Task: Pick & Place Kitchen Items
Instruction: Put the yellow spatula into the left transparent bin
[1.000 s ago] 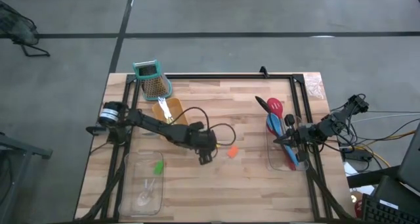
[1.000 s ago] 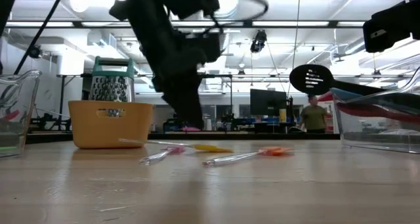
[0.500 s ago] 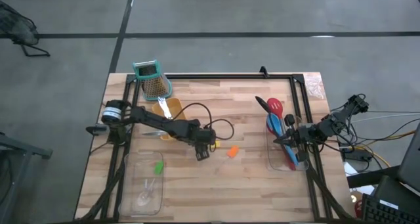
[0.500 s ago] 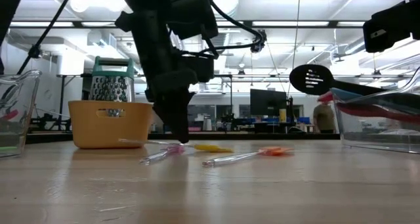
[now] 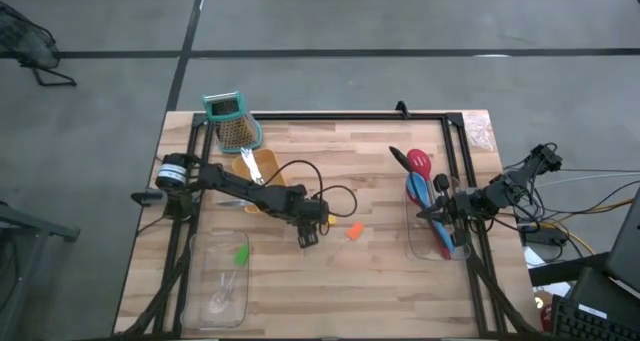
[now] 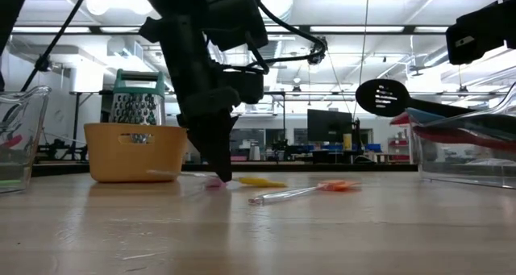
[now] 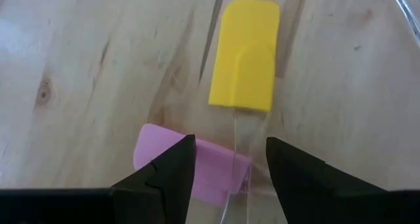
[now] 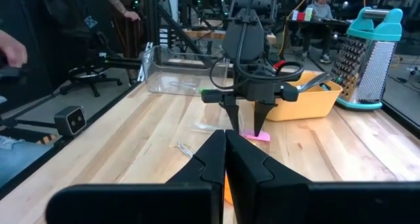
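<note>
My left gripper points down at the table's middle, open. In the left wrist view its fingers straddle the pink tip of a clear-handled tool. The clear handle of a yellow-tipped tool crosses over that tip. Both tools lie flat on the wood. An orange-tipped tool lies just to the right. My right gripper is shut and hovers over the right clear tray. That tray holds the red and blue spoons and the black slotted spoon. My left gripper stands with its fingertips down at the table, pointing down from above. One finger covers part of the pink tip. Whether it touches the tip, I cannot tell.
A yellow tray and the teal-topped grater stand at the far left. A clear tray at the near left holds a green-tipped tool. Dark frame rails run along the table's left, right and far edges.
My left gripper has come down to the table top onto the pink-tipped tool, shifting slightly toward the table's left. The tool's clear handle, which showed on the wood in the low view, no longer shows there.
</note>
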{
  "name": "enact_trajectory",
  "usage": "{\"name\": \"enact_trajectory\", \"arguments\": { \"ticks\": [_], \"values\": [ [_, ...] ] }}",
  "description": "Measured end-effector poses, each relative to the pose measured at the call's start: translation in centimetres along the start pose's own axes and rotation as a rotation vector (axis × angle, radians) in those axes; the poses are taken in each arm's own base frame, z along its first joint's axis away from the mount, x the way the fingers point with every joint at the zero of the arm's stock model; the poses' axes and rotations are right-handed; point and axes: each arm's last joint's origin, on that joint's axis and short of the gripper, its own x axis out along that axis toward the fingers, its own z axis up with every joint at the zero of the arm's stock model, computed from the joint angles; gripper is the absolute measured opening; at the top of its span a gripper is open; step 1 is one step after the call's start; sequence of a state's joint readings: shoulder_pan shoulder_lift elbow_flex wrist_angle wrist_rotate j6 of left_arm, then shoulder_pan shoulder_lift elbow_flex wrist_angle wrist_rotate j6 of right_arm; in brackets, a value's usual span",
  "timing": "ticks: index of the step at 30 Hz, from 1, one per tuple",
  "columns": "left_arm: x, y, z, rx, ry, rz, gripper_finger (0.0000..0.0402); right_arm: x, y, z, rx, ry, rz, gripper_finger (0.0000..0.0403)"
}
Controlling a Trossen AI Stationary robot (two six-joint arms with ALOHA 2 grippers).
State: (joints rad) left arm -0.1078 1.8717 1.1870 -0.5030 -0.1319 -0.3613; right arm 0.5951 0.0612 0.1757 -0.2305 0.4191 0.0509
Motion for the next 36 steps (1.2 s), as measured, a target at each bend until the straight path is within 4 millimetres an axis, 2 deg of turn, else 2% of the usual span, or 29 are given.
{"name": "enact_trajectory", "arguments": {
  "ticks": [4,7,17,23,28,36],
  "values": [
    [0.2,0.0,0.0,-0.003,-0.006,0.014,0.019,0.0,0.0,0.0,0.0,0.0,0.0,0.0008],
    [0.2,-0.1,0.0,-0.001,-0.006,0.016,0.0169,0.0,0.0,0.0,-0.001,0.0,0.0,0.0008],
    [0.2,-0.1,-0.1,0.032,0.002,0.016,0.0015,0.0,0.0,0.0,0.0,0.0,0.0,0.0008],
    [-0.4,-1.0,0.4,0.051,0.003,-0.002,0.0007,0.0,0.0,0.0,-0.001,0.0,0.0,0.0008],
    [-1.4,-2.8,0.7,0.083,0.024,-0.121,0.0002,0.0,0.0,0.0,-0.001,0.0,0.0,0.0008],
    [-2.2,-4.1,1.1,0.117,-0.027,-0.103,0.0002,0.0,0.0,0.0,-0.002,0.001,0.0,0.0008]
  ]
}}
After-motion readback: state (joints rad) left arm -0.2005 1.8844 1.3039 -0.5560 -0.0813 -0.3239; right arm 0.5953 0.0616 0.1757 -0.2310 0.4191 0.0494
